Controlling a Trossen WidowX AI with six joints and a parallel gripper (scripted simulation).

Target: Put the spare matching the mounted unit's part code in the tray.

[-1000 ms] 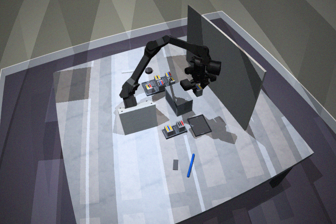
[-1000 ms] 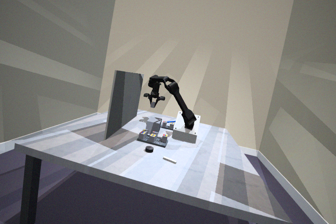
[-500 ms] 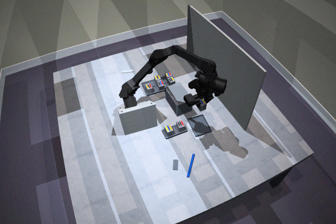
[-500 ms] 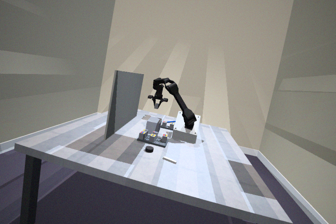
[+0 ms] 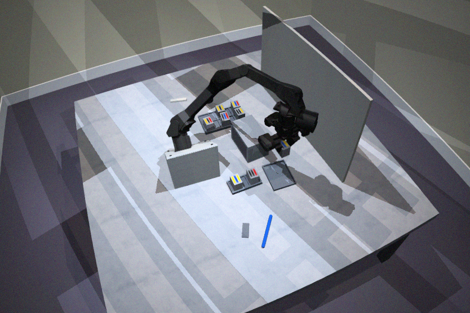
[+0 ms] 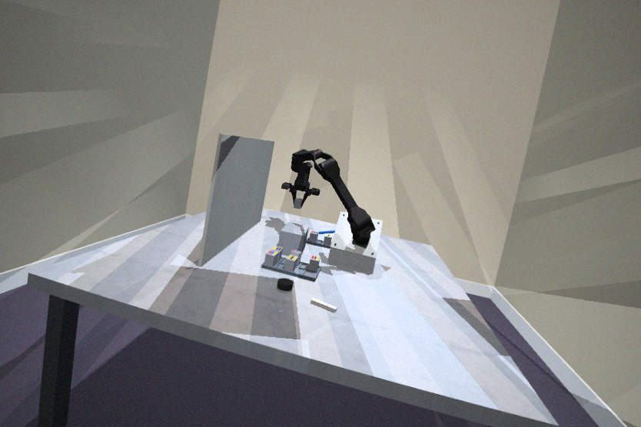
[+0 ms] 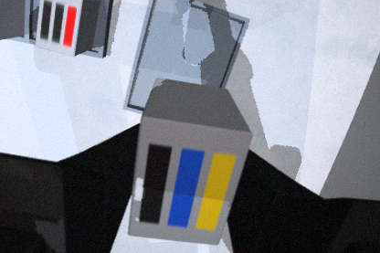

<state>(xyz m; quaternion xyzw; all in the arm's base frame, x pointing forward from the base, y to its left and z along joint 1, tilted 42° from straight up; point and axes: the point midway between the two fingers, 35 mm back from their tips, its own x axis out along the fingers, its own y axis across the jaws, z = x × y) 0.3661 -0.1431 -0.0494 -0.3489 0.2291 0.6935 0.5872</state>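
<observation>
The jaws (image 5: 279,148) (image 6: 297,202) are clamped on a gray spare (image 5: 284,148) (image 6: 297,203) (image 7: 189,172), its face striped black, blue and yellow in the wrist view. They hold it above the tabletop (image 5: 211,250) (image 6: 374,335) (image 7: 283,62), near the shallow tray (image 5: 278,175) (image 7: 142,50). Beyond, in that view, a block (image 5: 253,174) (image 7: 58,23) with two dark stripes and a red one stands in a rack (image 5: 234,191) (image 7: 106,35), beside the tray. At the right edge rises a gray panel (image 5: 309,89) (image 6: 237,196) (image 7: 365,153).

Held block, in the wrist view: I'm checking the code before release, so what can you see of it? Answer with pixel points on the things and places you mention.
The held block (image 5: 285,148) (image 6: 297,203) (image 7: 190,181) is a matte-looking gray box. One pale face has three parallel stripes: black, blue and yellow, left to right in the wrist view. The gripper (image 5: 277,146) (image 6: 299,201) (image 7: 184,139) is shut on it, holding it aloft near the flat tray (image 5: 278,175) (image 7: 184,46), not in it.
</observation>
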